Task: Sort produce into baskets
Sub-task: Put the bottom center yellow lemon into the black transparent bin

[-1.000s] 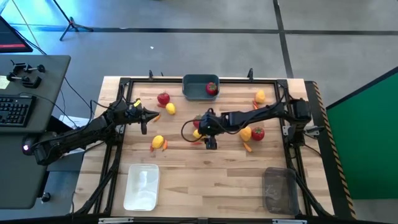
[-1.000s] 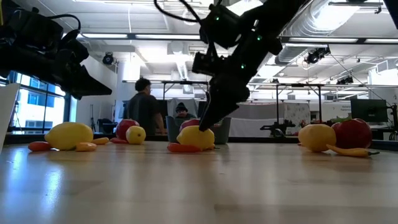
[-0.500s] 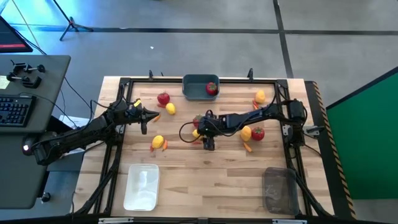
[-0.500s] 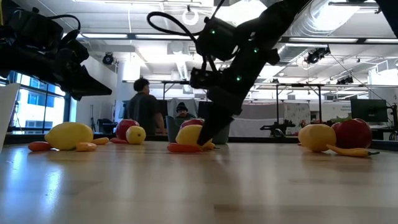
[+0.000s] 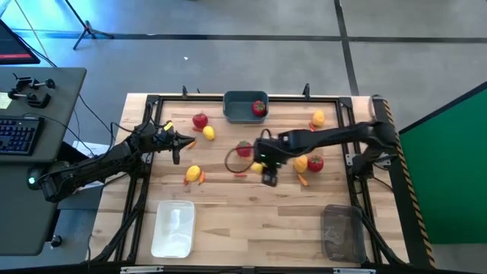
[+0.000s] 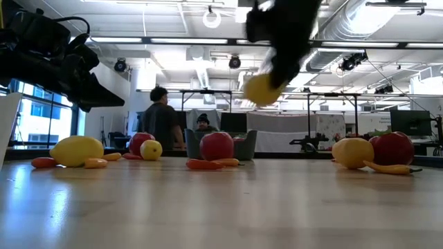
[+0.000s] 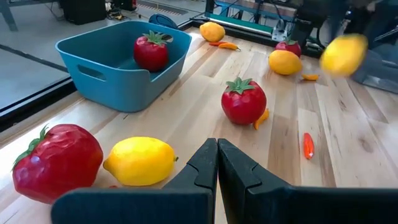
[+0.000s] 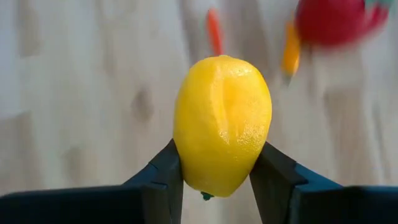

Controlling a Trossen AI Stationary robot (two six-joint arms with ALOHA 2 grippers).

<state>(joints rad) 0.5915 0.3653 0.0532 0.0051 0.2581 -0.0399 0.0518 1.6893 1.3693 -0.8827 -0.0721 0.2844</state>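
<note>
Overhead, the right hand (image 5: 262, 162) is hovering near the middle of the tabletop (image 5: 251, 213), its fingers clamped on a yellow lemon (image 5: 258, 162), with a red tomato (image 5: 243, 149) just beside it and a thin orange-red pepper piece (image 5: 240, 174) lying near. The left hand (image 5: 187, 138) is waiting toward the left side, fingers pressed together and holding nothing, close to another tomato (image 5: 199, 119) and a second lemon (image 5: 208, 133). The blue-grey basket (image 5: 245, 106) is sitting at the far edge with a red fruit (image 5: 259, 108) inside, the white basket (image 5: 173, 228) is resting at the near left corner, and the smoky grey basket (image 5: 341, 233) is lying at the near right. From tabletop height, the held lemon (image 6: 261, 88) is hanging well above the wood, apart from the tomato (image 6: 217, 146) below it, while a person (image 6: 160, 121) is standing in the room behind. Looking from the left wrist, the shut fingers (image 7: 217, 165) are pointing toward a tomato (image 7: 244, 101), with a lemon (image 7: 140, 161) and a big red fruit (image 7: 57, 162) near them and the blue basket (image 7: 118, 62) beyond. At the right wrist, the two dark fingers (image 8: 277, 171) are gripping the lemon (image 8: 222, 124) on both sides above the blurred wood.
</note>
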